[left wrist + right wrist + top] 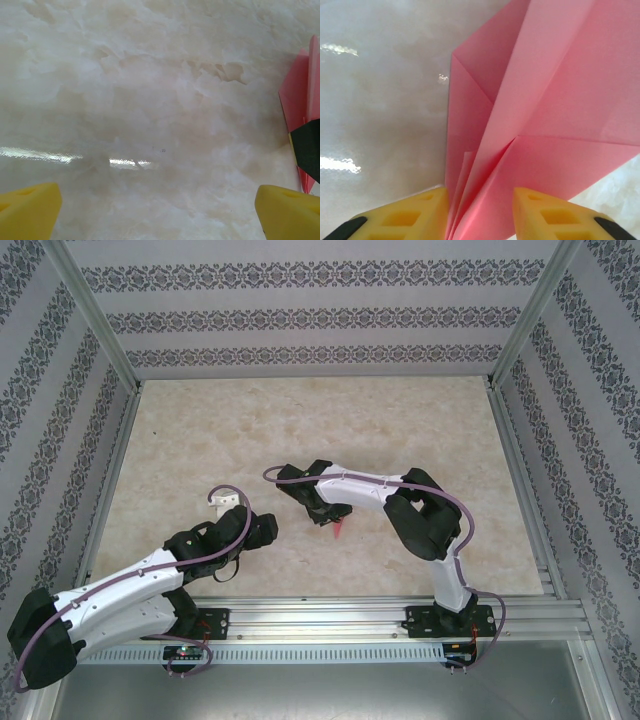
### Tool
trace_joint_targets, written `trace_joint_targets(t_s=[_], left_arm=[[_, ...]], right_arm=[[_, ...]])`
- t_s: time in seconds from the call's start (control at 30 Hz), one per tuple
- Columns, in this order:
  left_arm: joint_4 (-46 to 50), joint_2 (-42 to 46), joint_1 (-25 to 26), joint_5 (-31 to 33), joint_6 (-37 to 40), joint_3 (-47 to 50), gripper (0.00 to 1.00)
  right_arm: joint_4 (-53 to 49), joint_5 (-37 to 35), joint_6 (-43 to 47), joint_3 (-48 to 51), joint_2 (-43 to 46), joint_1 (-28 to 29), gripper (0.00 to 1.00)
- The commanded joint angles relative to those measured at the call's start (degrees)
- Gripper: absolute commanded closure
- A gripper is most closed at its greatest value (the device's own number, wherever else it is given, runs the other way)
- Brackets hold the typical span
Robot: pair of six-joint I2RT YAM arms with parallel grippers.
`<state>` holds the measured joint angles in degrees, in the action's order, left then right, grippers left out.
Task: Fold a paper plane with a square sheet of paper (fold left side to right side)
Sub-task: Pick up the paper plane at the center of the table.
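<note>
Marbled beige table (400, 420), patterned walls; paper plane (339, 530) sat mid-table under my right wrist.
Top view: right gripper (335, 518) was over it, with just a pink tip showing, pointing to the near edge. Left gripper (229, 500) was apart, off to its left. Left wrist view: left fingers (30, 210) were spread wide over bare table, pink paper at the far right edge, running top to bottom, point down. Right wrist view: right fingers (405, 217) stood either side of the creased layers, long axis running away from them. Couldn't tell if they pinched or only straddled. Creases were crisp and diagonal, flaps loose. My call: right arm was nearer for the next fold.
</note>
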<state>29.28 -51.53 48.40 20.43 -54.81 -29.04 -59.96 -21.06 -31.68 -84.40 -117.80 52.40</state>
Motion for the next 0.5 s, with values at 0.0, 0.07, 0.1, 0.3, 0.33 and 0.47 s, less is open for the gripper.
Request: trace_joint_targets(t_s=[0.0,0.07,0.1,0.3,0.33,0.47], left_arm=[[0.7,0.8,-0.4,1.5,-0.8,0.2,0.0],[0.8,0.8,-0.5,1.7,-0.8,0.1,0.0],[0.7,0.8,-0.4,1.8,-0.8,0.0,0.0],[1.0,0.6,-0.4,2.0,-0.8,-0.4,0.0],[1.1,0.5,-0.4,2.2,-0.7,-0.6,0.0],[1.6,0.4,-0.5,2.2,-0.6,-1.2,0.0]], right_arm=[[-0.6,-2.1,0.0,-0.4,0.6,0.3,0.65],[-0.5,-2.0,0.0,0.1,1.2,0.2,0.7],[-0.4,-1.9,0.0,0.3,1.4,0.1,0.71],[2.2,0.0,-0.3,3.9,4.4,-1.2,0.89],[2.5,0.2,-0.4,4.5,5.0,-1.5,0.92],[5.2,1.5,0.7,8.2,9.3,-3.0,0.98]])
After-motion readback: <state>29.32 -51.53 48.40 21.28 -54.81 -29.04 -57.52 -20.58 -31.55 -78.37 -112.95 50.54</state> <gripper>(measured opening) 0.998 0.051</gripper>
